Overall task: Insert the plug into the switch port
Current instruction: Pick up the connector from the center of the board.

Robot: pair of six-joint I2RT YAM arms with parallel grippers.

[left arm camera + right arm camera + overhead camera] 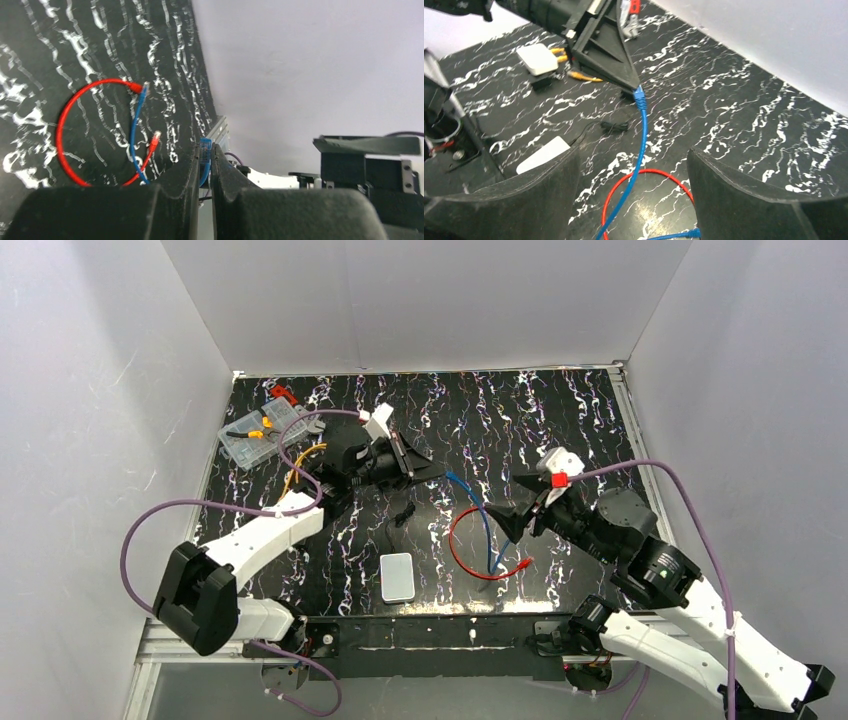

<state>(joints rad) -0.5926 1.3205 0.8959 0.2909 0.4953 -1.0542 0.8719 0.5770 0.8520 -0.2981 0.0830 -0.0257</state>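
Across a black marbled table (pixel 560 430) walled in pale grey, two white-and-black arms reach inward from the lower edge of the overhead view. The left arm (pixel 262 532) stretches up to the middle of the frame and the right arm (pixel 690 615) angles in from the lower right. The switch (pixel 397 577), a pale flat box with rounded corners, lies at lower centre just above the table's front rail. It is well apart from both tools, and its port cannot be made out in any view. A clear case (pixel 250 440) with orange pieces sits at upper left. A red cable (pixel 455 540) loops at centre, touching a blue cable (pixel 483 525) that runs diagonally from the left tool down toward the lower centre. The left gripper (pixel 435 470) is clenched on the plug (pixel 639 95) at the blue cable's upper end; its wrist view shows the blue plug (pixel 205 152) pinched between the two dark fingers (pixel 187 170). The plug hangs above the table at mid-frame, up and to the right of the switch. The right gripper (pixel 505 502) stands spread wide and grasps nothing; in its wrist view the fingers (pixel 734 195) frame both cables on the table beyond, with a corner of the switch (pixel 544 155) showing at lower left.
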